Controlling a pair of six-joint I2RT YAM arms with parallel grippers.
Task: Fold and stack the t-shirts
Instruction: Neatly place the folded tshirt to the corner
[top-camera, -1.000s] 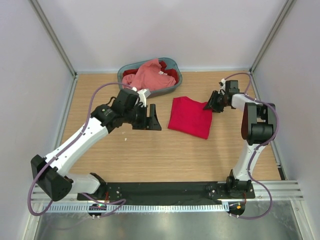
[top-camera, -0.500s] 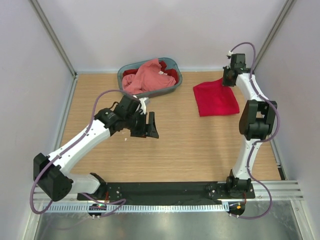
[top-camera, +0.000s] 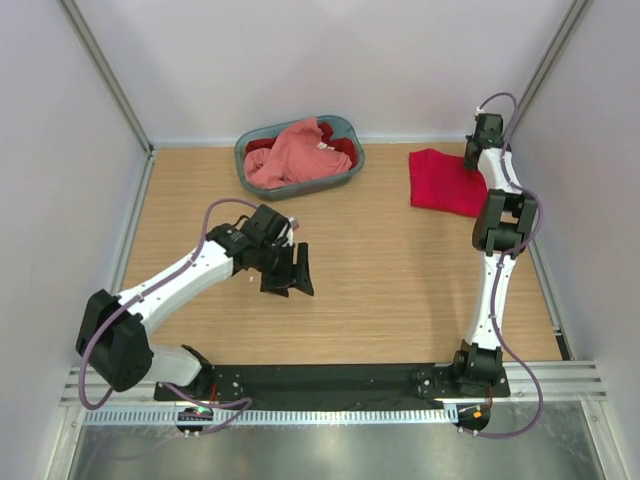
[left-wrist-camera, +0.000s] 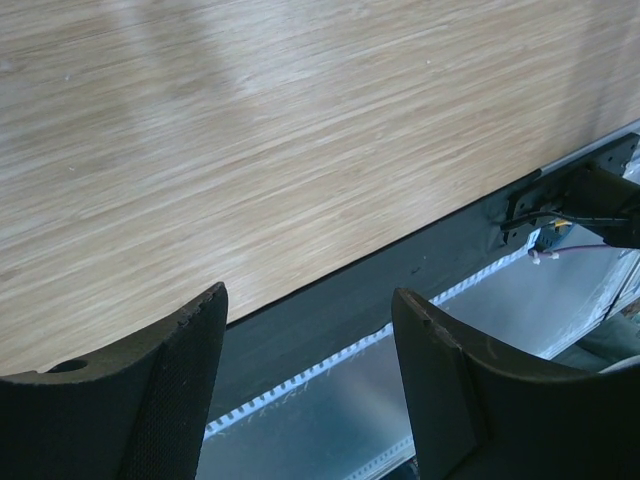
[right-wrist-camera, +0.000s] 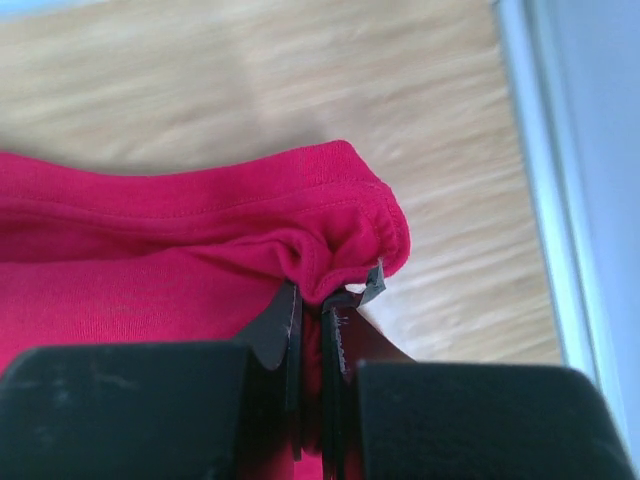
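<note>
Upper right overhead, the folded bright crimson cloth t-shirt (top-camera: 445, 182) is pinched at its bunched edge by the right gripper (right-wrist-camera: 311, 305); judged soft, limp, best taken by doubled edges. The left gripper (top-camera: 289, 272) is held agape, empty.

Crimson t-shirt (top-camera: 445, 182) folded, far right; salmon t-shirt (top-camera: 290, 150) crumpled in basket (top-camera: 310, 186).

Grey-blue oval basket (top-camera: 335, 181) at far edge, wooden table (top-camera: 400, 290), pale walls (top-camera: 300, 60)
</note>
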